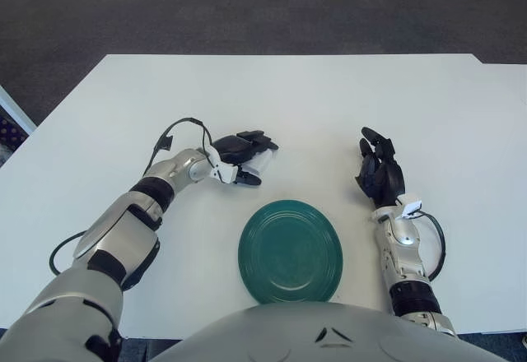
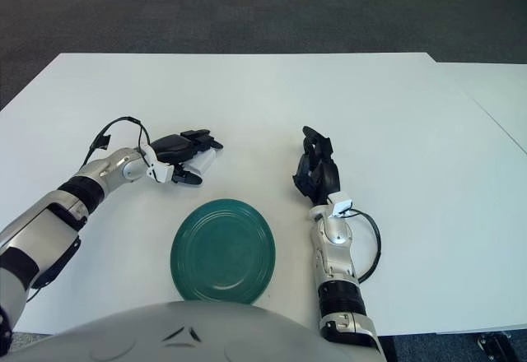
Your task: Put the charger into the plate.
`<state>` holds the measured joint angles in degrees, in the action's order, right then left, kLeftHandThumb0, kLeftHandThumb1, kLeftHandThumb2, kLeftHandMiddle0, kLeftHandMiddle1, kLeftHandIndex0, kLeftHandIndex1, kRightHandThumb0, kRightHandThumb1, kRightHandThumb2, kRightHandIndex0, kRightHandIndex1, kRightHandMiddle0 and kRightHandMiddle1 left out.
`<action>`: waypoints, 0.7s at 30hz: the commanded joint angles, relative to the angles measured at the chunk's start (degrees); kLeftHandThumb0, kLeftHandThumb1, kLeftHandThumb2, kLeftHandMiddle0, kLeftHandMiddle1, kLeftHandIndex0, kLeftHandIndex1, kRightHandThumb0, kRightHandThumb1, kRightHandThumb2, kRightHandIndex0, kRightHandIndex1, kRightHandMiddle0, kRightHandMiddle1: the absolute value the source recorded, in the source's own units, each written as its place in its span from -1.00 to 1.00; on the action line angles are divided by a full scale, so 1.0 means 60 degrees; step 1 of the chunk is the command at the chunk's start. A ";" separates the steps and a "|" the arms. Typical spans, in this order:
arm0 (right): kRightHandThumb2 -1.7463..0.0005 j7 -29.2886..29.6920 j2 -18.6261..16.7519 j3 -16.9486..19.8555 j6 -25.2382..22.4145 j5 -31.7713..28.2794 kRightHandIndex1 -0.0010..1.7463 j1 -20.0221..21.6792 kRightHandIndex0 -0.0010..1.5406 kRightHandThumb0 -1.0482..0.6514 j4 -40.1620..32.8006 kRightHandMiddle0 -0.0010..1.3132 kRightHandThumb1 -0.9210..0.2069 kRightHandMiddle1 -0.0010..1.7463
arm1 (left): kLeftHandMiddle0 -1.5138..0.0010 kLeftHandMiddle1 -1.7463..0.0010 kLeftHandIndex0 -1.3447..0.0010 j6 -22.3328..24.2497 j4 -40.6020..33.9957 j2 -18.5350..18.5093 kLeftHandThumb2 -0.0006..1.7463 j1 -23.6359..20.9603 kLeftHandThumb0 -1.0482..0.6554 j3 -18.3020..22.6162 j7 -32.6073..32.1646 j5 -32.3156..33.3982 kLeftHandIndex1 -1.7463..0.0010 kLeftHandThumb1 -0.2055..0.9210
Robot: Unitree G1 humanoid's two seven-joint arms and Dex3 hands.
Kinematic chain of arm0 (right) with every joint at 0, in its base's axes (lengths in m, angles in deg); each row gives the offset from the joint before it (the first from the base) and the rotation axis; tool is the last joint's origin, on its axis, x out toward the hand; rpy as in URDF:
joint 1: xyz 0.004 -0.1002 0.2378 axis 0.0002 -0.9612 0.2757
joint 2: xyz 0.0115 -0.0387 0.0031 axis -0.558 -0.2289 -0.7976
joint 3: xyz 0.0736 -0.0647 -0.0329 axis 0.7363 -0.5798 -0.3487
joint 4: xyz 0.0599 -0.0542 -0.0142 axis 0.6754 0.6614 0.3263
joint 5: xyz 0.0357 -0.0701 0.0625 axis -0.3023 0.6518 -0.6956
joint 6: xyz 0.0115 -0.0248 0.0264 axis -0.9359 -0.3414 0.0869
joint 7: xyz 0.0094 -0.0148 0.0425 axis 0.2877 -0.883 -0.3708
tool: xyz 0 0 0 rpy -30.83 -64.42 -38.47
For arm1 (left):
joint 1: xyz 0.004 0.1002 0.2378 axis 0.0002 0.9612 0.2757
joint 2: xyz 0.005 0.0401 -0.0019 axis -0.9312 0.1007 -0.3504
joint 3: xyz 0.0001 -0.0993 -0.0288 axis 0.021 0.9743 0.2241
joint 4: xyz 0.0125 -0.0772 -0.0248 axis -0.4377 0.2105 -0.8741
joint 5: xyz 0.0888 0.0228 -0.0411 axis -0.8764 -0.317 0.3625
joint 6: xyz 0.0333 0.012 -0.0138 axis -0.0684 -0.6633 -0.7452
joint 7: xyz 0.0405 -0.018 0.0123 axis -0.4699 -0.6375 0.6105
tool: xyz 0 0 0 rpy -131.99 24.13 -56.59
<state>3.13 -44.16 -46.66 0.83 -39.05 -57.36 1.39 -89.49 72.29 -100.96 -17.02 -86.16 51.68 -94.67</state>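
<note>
The grasp is still to come: beyond the round dark-green plate, up and left, the left hand holds its open fingers over the small white block charger on the white table. Next it must grip, lift and carry it over the plate. The right hand, right of the plate, looks loosely open and empty.

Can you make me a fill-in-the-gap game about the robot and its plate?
1. The plate on the white table is coloured ____.
2. The white charger is under the fingers of the robot's ____ hand.
3. The right hand holds ____.
4. The charger lies on the table, not yet in the ____.

Missing words: green; left; nothing; plate
</note>
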 commanded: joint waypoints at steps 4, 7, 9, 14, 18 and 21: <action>-0.04 0.0070 -0.0202 -0.0071 -0.0927 0.0053 -0.99 -0.1221 -0.50 -0.73 0.1475 -1.00 -1.00 -0.14 | 0.83 1.00 1.00 -0.0017 0.0566 -0.0107 -0.47 0.0676 -1.00 -0.0723 0.0502 -0.0847 0.16 1.00; -0.04 0.0068 -0.0201 -0.0071 -0.0955 0.0047 -0.99 -0.1228 -0.50 -0.73 0.1457 -1.00 -1.00 -0.14 | 0.83 0.99 1.00 -0.0036 0.0587 -0.0088 -0.47 0.0671 -1.00 -0.0745 0.0523 -0.0818 0.15 1.00; -0.04 0.0061 -0.0202 -0.0067 -0.0982 0.0033 -0.99 -0.1233 -0.49 -0.73 0.1445 -1.00 -1.00 -0.13 | 0.82 0.99 1.00 -0.0036 0.0588 -0.0079 -0.47 0.0676 -1.00 -0.0757 0.0537 -0.0797 0.15 1.00; -0.03 0.0043 -0.0214 -0.0043 -0.1033 -0.0022 -0.99 -0.1233 -0.49 -0.74 0.1446 -1.00 -1.00 -0.14 | 0.82 0.99 1.00 -0.0034 0.0592 -0.0057 -0.46 0.0691 -1.00 -0.0758 0.0589 -0.0735 0.14 1.00; -0.02 0.0040 -0.0225 -0.0036 -0.1085 -0.0053 -0.99 -0.1234 -0.49 -0.73 0.1425 -1.00 -1.00 -0.14 | 0.82 0.99 1.00 0.0018 0.0578 -0.0033 -0.45 0.0707 -1.00 -0.0754 0.0603 -0.0719 0.14 1.00; -0.02 0.0048 -0.0226 -0.0040 -0.1103 -0.0052 -0.99 -0.1234 -0.48 -0.73 0.1416 -1.00 -1.00 -0.15 | 0.81 0.99 1.00 0.0053 0.0574 -0.0017 -0.45 0.0709 -1.00 -0.0756 0.0583 -0.0725 0.12 1.00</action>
<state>3.12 -44.16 -46.66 0.81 -39.15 -57.37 1.39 -90.21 72.98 -101.07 -17.42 -87.09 51.09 -94.66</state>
